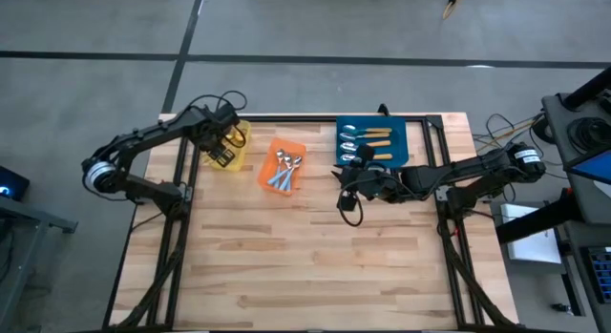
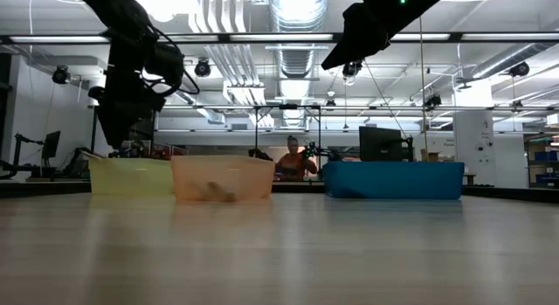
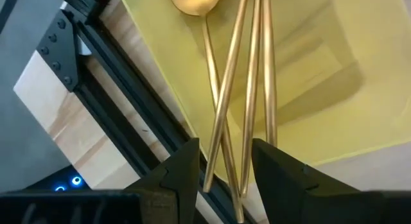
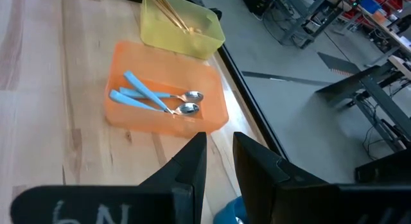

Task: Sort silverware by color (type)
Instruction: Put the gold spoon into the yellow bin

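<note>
Spoons are lying sorted: gold spoons in the yellow bin at ten o'clock, others at twelve. From above, the right gripper is hovering beside the blue bin. Wrist views: left gripper, jaws apart, is straddling gold handles; right jaws are standing apart, empty. Next, likely rising clear of rims.

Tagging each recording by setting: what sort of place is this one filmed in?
Most likely a robotics lab or industrial workshop. The low view shows exposed ceiling ducts and strip lighting, a person seated at benches with a monitor behind the table, and the right wrist view shows bare concrete floor.
</note>
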